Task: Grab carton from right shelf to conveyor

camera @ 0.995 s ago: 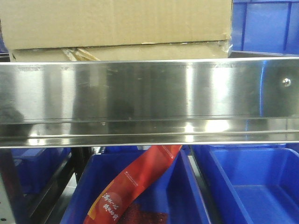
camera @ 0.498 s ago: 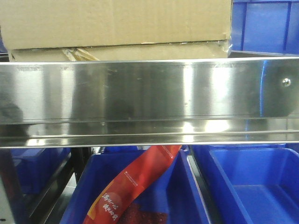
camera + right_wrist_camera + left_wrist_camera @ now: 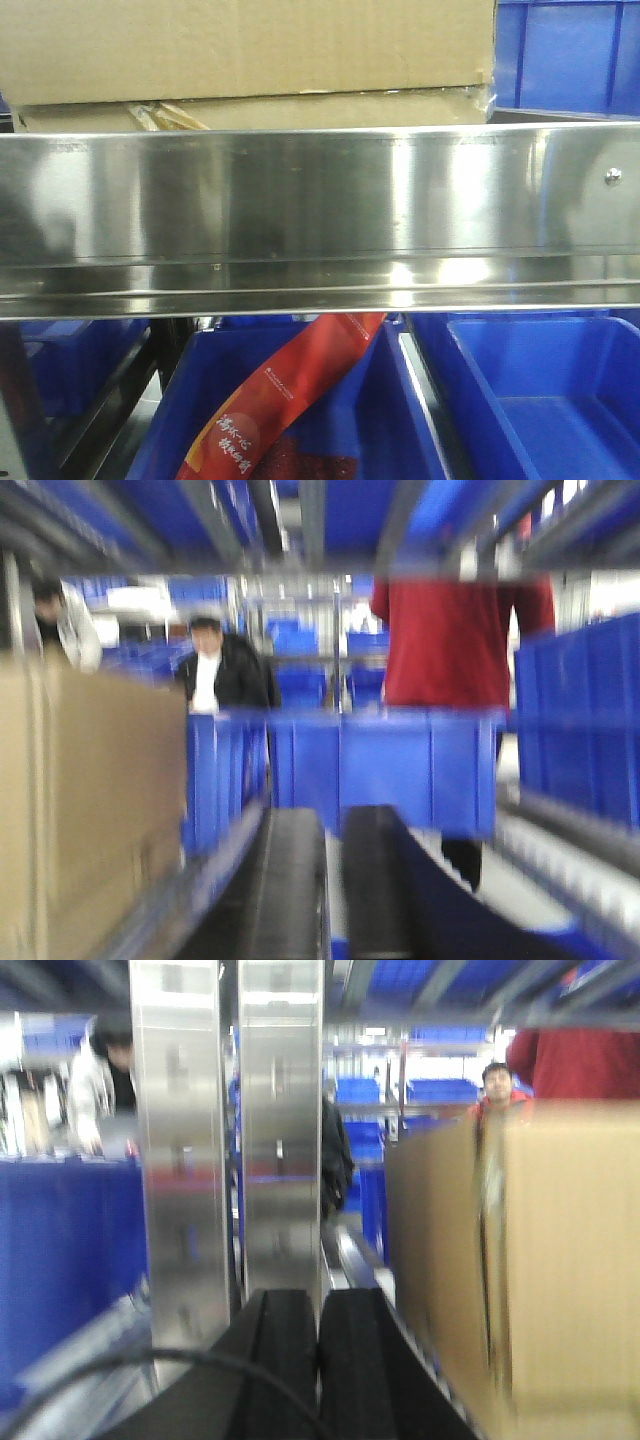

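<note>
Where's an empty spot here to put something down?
The right blue plastic bin under the shiny steel shelf rail looks bare. The left blue bin holds a red packet; above, the brown cardboard carton crowds the shelf.

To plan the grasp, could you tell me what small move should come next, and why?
Probably squeeze inward: the carton sits on the shelf between the left gripper and the right gripper, neither visibly touching it.
</note>
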`<state>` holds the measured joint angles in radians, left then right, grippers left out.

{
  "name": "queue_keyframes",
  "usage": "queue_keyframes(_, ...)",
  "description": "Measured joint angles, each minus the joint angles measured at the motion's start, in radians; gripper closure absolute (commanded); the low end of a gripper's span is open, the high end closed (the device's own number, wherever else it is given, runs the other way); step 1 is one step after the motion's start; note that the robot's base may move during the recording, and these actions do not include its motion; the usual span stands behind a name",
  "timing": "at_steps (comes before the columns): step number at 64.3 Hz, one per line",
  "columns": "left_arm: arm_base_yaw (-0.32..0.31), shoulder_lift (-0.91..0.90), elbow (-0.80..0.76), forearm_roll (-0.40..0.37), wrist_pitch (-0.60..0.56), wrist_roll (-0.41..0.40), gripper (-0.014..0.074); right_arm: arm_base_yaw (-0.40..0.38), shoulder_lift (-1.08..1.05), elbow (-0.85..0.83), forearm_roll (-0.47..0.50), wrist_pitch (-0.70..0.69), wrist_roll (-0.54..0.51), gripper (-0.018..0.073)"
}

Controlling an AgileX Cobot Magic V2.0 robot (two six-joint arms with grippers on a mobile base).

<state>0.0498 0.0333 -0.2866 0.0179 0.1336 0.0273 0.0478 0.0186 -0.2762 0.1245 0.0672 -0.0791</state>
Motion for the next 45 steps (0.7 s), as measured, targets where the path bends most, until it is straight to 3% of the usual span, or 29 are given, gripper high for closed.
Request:
queue_keyframes(10,0.0,0.124,-0.197,0.026,0.103,0.0,0.0239,0.0,0.111,-0.145,0.002,0.024,0.0,-0.0014)
queue_keyframes(18,0.0,0.229,-0.316,0.028,0.134,0.0,0.0101,0.0,0.211,-0.231,0.002,0.053,0.0,0.0011)
queue_keyframes(28,-0.017,0.326,-0.417,0.021,0.168,0.0,0.0078,0.007,0.331,-0.3,0.004,0.118,0.0,0.002)
queue_keyframes(37,-0.119,0.401,-0.504,0.008,0.274,0.056,0.0078,0.054,0.425,-0.394,0.006,0.173,0.0,0.002)
queue_keyframes(45,-0.278,0.496,-0.587,-0.018,0.358,0.136,0.0078,0.144,0.516,-0.504,0.008,0.199,0.0,0.002)
